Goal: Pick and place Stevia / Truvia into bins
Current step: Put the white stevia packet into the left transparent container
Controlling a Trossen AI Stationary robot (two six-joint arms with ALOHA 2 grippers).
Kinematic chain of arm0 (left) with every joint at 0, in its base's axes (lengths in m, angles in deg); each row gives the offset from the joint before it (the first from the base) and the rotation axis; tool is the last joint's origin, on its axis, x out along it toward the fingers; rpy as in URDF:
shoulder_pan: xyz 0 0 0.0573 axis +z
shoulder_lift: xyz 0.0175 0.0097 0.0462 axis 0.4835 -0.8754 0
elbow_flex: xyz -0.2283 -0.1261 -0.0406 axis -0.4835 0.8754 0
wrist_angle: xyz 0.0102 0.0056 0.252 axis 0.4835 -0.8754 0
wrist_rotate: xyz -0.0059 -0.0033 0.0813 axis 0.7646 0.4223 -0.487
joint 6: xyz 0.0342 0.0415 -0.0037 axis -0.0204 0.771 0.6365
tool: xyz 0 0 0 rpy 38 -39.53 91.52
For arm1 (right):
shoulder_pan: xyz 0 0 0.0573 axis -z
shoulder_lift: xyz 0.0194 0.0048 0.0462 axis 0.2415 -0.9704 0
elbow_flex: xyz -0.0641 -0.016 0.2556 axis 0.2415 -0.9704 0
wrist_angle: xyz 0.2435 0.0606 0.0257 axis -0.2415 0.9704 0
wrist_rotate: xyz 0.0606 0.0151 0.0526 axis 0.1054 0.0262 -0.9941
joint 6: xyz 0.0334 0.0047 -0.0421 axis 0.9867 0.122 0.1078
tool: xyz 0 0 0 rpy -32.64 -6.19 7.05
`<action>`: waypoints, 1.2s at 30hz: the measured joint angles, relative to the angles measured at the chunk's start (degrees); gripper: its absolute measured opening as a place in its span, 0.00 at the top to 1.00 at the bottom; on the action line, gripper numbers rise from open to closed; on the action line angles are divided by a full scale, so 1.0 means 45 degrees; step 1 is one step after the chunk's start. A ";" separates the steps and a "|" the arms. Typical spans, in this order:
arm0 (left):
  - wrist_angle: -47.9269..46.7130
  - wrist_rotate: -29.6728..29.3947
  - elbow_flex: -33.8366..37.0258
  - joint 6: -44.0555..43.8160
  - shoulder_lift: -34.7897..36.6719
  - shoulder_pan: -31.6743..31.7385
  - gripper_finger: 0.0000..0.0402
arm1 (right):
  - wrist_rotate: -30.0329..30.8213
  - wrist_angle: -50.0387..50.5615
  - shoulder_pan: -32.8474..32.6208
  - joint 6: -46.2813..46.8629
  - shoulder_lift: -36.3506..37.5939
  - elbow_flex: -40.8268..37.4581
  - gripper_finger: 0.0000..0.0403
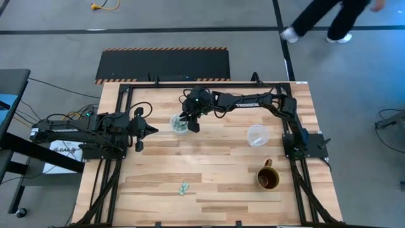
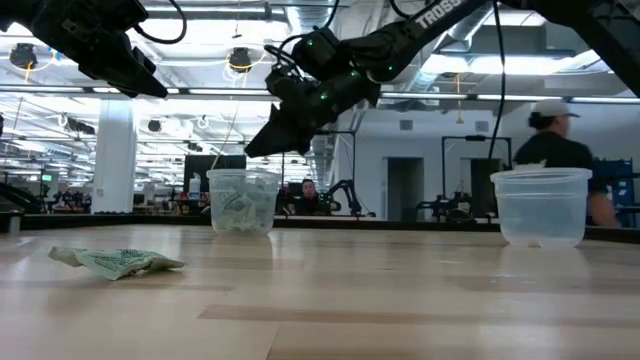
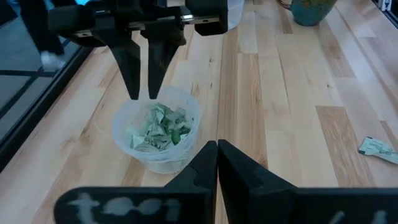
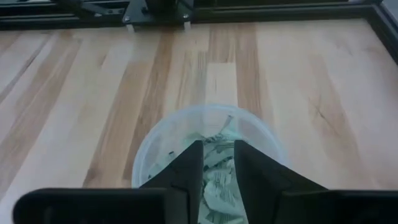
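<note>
One clear cup (image 1: 179, 123) (image 3: 158, 130) (image 4: 211, 143) stands on the table's far-middle part and holds several crumpled green-and-white sachets (image 3: 158, 127). My right gripper (image 4: 217, 171) (image 3: 143, 87) (image 2: 265, 140) hangs just above this cup's rim, pointing slantwise down to the left, open by a narrow gap with nothing between the fingers. A second clear cup (image 1: 257, 135) (image 2: 543, 205) stands to the right. One loose sachet (image 1: 184, 188) (image 2: 115, 261) (image 3: 376, 147) lies flat near the table's near edge. My left gripper (image 1: 150, 130) (image 3: 217, 152) is shut and raised to the left of the filled cup.
A brown mug (image 1: 267, 178) with a handle stands near the table's right near side. A black mat (image 1: 164, 64) lies beyond the far edge. A person (image 1: 329, 19) walks past the far right corner, and a person (image 2: 555, 130) shows behind the table. Bare wood lies between the cups.
</note>
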 joint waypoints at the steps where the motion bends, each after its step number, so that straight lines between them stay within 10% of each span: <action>1: 0.0000 0.0002 0.0000 0.0000 -0.0003 0.0001 1.00 | 0.0000 0.0016 -0.0005 -0.0005 0.0038 0.0000 0.79; 14: 0.0000 0.0002 0.0000 0.0000 -0.0001 0.0000 1.00 | -0.2607 0.2014 -0.2619 -0.1004 0.1996 0.0000 0.78; 24: -0.0003 0.0000 0.0000 0.0000 0.0000 0.0001 1.00 | -0.0468 0.2353 -0.6554 -0.3301 0.0841 -0.0005 0.78; 36: 0.0000 0.0005 0.0000 0.0000 -0.0001 0.0001 1.00 | -0.0197 0.1483 -0.7205 -0.4393 -0.1026 0.0179 0.77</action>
